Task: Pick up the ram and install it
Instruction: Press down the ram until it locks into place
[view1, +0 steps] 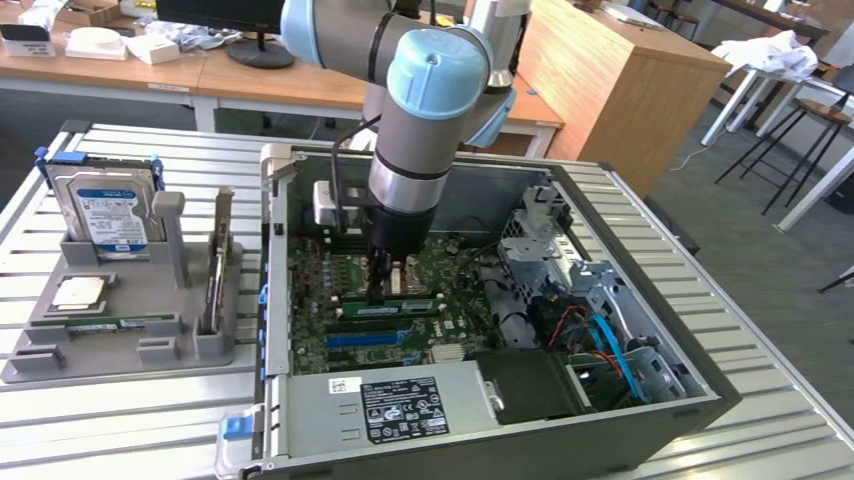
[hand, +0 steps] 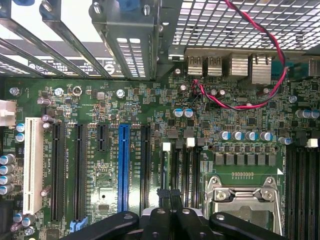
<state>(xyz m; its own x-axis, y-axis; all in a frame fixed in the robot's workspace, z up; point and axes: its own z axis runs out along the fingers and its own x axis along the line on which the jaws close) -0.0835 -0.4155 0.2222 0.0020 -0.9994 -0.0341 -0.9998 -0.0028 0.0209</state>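
Grey parts tray (view1: 80, 345) with hard drive (view1: 114, 215) at nine o'clock, open computer case (view1: 694, 395) centre, gripper (view1: 386, 287) fingers pressed together over motherboard (hand: 100, 107), ram (view1: 390, 307) lying directly beneath fingertips, at six o'clock of them.

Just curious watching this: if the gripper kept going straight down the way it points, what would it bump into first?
Probably the ram, lying right below the shut gripper on the motherboard; how close they are is hard to judge.
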